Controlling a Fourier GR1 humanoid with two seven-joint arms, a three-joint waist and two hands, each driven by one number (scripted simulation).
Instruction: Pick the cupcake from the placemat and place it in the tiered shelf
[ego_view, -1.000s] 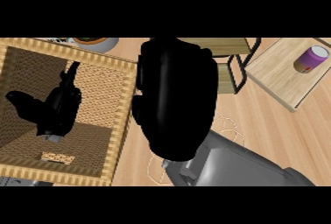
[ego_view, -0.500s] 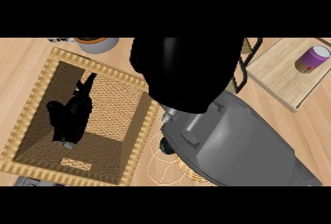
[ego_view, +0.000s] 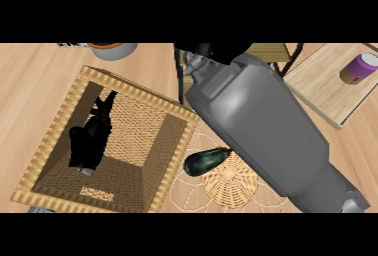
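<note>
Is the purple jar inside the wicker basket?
No, the jar stands on the wooden board at the upper right, apart from the basket.

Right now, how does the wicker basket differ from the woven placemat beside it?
The basket is rectangular with raised walls; the placemat is round and flat. The basket frames the left hand; the placemat bears a dark green object. Both are tan and woven.

A kitchen, shown by its wooden counter (ego_view: 37, 90), woven placemat (ego_view: 232, 187), wicker basket (ego_view: 140, 92) and board (ego_view: 317, 85)
</note>
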